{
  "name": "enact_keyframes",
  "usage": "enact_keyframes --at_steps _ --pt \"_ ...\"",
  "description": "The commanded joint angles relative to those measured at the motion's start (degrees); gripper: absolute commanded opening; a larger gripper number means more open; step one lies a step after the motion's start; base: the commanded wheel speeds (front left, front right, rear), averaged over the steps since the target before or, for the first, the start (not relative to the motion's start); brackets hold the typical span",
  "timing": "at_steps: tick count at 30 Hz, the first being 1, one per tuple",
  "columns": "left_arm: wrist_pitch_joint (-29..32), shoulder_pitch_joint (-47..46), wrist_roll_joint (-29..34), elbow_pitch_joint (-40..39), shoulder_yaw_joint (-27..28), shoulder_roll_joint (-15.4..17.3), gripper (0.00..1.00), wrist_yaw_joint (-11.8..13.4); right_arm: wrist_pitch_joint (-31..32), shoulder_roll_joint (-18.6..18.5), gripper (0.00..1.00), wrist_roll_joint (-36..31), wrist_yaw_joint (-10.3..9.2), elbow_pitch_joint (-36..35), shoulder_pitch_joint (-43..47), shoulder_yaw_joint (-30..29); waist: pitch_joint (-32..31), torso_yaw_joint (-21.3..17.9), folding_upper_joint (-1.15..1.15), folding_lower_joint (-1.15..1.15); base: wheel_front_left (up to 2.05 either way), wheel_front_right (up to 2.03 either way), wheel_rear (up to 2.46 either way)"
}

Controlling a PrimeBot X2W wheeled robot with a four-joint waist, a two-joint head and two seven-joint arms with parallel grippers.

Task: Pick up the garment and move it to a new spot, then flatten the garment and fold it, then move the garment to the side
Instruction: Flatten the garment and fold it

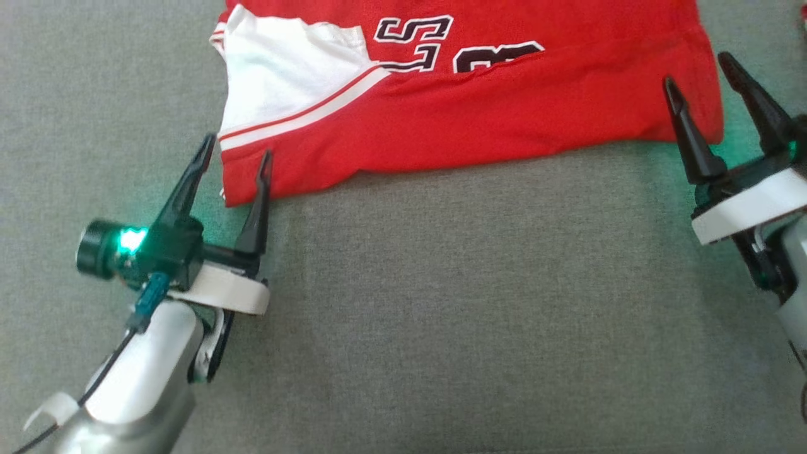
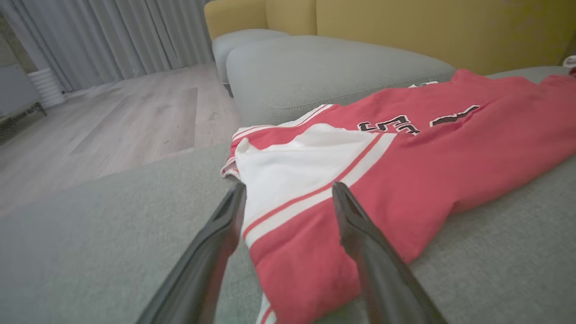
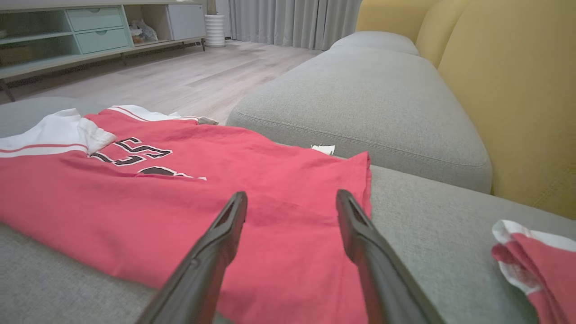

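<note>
A grey fabric sofa seat [image 1: 441, 315] is being used as the carrying surface. A red garment [image 1: 504, 120] is being borne directly on it, laid out as a fairly flat band across the far part of the seat. Its white panel and white stripes are being shown at the left end, and its dark outlined numerals are being shown face up. A smaller bundle of red and white cloth [image 3: 533, 258] is being carried on the same seat, to the right of the garment and apart from it. The seat is being adjoined at its far side by a neighbouring grey cushion [image 3: 360, 103].
</note>
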Motion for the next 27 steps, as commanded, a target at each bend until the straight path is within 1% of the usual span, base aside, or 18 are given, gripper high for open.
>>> enact_keyframes --at_steps 1,3,6,8,9,13,14,15,16,17,19,22,27 --pt "-0.29 0.18 -1.23 -0.06 3.72 0.84 1.0 0.69 -0.6 -0.39 1.0 -0.31 -0.02 -1.7 1.59 -0.83 -0.47 -0.25 0.0 0.02 0.0 0.0 0.0" --pt "-0.29 1.64 -3.08 1.92 4.91 -0.37 1.0 0.79 -0.6 0.1 1.0 -0.58 -0.02 -1.83 2.58 -1.52 -0.71 -0.44 0.0 0.02 0.0 0.0 0.0" --pt "-0.19 3.13 -5.91 4.75 5.71 -2.33 1.0 0.12 -0.61 0.38 1.0 -0.89 -0.02 -1.91 3.6 -2.32 -0.83 -0.58 0.0 0.02 0.0 0.0 0.0" --pt "0.83 3.66 -7.19 6.6 5.64 -3.41 1.0 -0.05 -0.61 0.41 1.0 -1.0 -0.02 -2.0 3.97 -2.69 -0.79 -0.56 0.0 0.02 0.0 0.0 0.0" --pt "2.48 3.98 -8.16 8.26 5.33 -4.32 1.0 -0.06 -0.61 0.39 1.0 -1.09 -0.02 -2.06 4.13 -2.85 -0.67 -0.58 0.0 0.02 0.0 0.0 0.0" --pt "3.23 3.71 -9.0 9.94 4.57 -5.83 1.0 -0.77 -0.61 0.43 1.0 -1.27 -0.02 -1.91 4.25 -3.33 -0.45 -0.15 0.0 0.02 0.0 0.0 0.0" --pt "3.05 3.5 -9.04 10.23 4.5 -6.09 0.93 -0.9 -0.61 0.48 1.0 -1.23 -0.02 -1.72 4.27 -3.35 -0.43 0.04 0.0 0.02 0.0 0.0 0.0" --pt "2.9 3.32 -9.09 10.55 4.41 -6.33 0.48 -1.06 -0.61 0.55 1.0 -1.09 -0.02 -1.45 4.28 -3.39 -0.43 0.22 0.0 0.02 0.0 0.0 0.0" --pt "2.72 3.19 -9.12 10.78 4.25 -6.56 0.19 -1.34 -0.61 0.7 1.0 -0.77 -0.02 -1.05 4.35 -3.47 -0.47 0.4 0.0 0.02 0.0 0.0 0.0" --pt "2.56 3.1 -9.13 10.9 4.06 -6.75 0.0 -1.68 -0.61 0.85 1.0 -0.34 -0.02 -0.53 4.43 -3.58 -0.52 0.58 0.0 0.02 0.0 0.0 0.0" --pt "2.18 2.96 -9.13 10.86 3.74 -6.91 0.0 -2.43 -0.61 0.99 1.0 0.61 -0.02 1.06 4.52 -3.76 -0.61 0.94 0.0 0.02 0.0 0.0 0.0" --pt "1.29 2.73 -8.36 9.9 3.58 -6.61 0.0 -2.82 -0.61 1.41 1.0 1.82 -0.02 3.77 4.35 -4.9 -0.75 1.38 0.0 0.02 0.0 0.0 0.0" --pt "0.38 2.34 -5.71 7.43 3.45 -5.19 0.0 -1.94 -0.61 1.79 1.0 2.38 -0.02 7.9 3.65 -5.31 -0.8 1.95 0.0 0.02 0.0 0.0 0.0"
